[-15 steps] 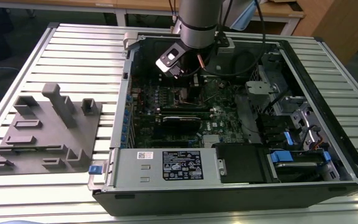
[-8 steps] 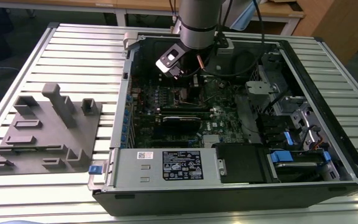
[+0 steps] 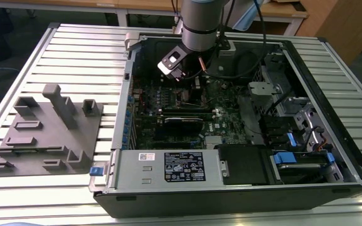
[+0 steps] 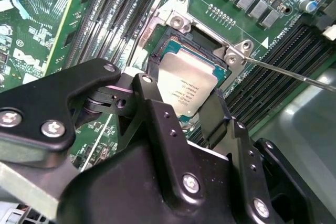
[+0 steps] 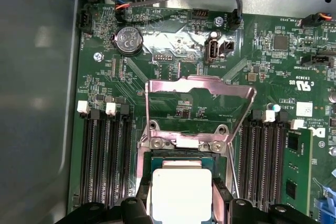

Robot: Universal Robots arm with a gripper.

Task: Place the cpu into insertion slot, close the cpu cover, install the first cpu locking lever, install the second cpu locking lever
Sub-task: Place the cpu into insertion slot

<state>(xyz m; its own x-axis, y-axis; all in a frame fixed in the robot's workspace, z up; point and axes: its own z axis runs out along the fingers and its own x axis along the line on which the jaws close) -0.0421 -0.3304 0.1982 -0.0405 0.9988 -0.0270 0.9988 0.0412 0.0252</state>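
The black two-fingered gripper [image 4: 184, 97] pinches the small square silver-grey cpu [image 4: 185, 80] by two opposite edges, right at the dark, silver-rimmed insertion slot [image 4: 174, 39]. Just beyond, the thin silvery windowed cpu cover [image 5: 173, 82] stands raised. The grey arm [image 3: 200, 23] reaches straight down into the open black computer case [image 3: 231, 200].

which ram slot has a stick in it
The slot farthest from the cpu, in the bank by the blue clip: a green memory stick stands in it, while the other slots are bare black.
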